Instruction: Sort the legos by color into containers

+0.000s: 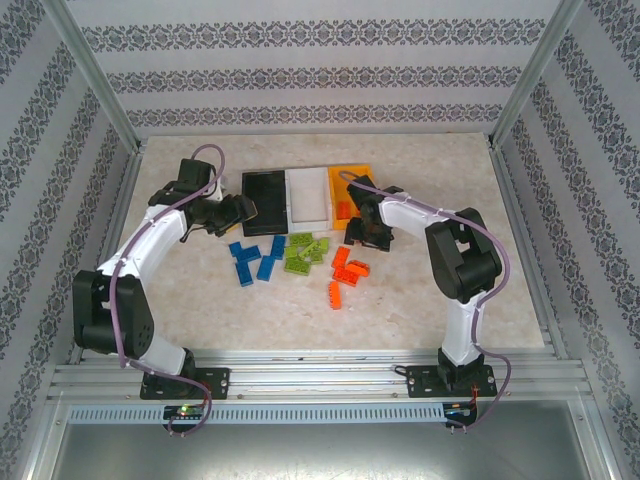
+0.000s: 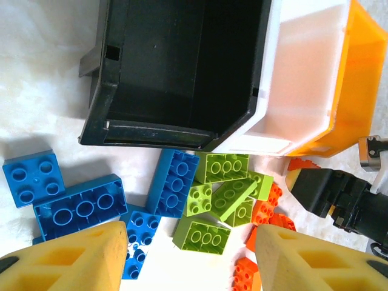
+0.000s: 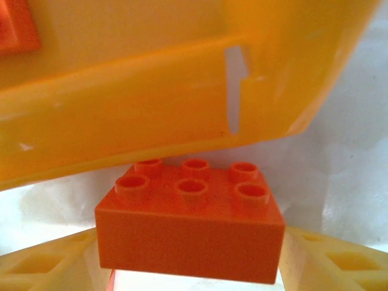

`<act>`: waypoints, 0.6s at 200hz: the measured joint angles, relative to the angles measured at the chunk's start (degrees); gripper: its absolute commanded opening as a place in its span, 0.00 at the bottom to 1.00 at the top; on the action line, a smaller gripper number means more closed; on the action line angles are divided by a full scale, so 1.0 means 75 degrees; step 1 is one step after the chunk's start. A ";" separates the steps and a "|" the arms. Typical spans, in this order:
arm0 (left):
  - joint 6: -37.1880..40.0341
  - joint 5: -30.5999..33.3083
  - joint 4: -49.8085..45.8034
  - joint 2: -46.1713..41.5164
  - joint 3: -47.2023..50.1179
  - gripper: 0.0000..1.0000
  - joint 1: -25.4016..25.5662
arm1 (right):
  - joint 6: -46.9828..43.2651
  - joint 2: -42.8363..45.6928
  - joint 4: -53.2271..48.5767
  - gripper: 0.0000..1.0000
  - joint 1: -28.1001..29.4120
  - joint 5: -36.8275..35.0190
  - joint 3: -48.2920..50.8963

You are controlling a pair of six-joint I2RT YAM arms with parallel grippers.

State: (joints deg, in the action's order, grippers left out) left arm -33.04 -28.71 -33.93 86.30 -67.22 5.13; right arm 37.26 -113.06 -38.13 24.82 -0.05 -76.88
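Note:
Three bins stand in a row: black, white and orange. In front of them lie loose legos in groups: blue, lime green and orange-red. My right gripper is at the orange bin's near wall, closing on an orange-red brick lying studs up between both pads. One orange-red brick lies inside that bin. My left gripper hangs open at the black bin's left side, behind the blue bricks.
Metal frame posts and patterned walls enclose the marble tabletop. The black and white bins hold nothing. The right arm's black wrist shows close to the orange-red bricks at the pile's right side.

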 measured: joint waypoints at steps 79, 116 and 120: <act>-0.0006 0.0064 -0.0023 -0.0073 0.0038 0.58 0.0000 | -0.0329 -0.0093 0.0373 0.40 -0.0195 -0.0079 -0.0198; -0.0006 0.0064 -0.0023 -0.0073 0.0038 0.58 0.0000 | -0.0388 0.0055 0.0353 0.38 -0.0195 -0.0073 -0.0073; -0.0006 0.0067 -0.0020 -0.0073 0.0038 0.58 0.0000 | -0.0388 0.0122 0.0344 0.38 -0.0195 -0.0070 -0.0017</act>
State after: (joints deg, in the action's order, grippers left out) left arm -33.08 -28.21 -34.09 85.76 -66.94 5.13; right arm 34.35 -112.14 -35.55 23.35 -0.58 -77.01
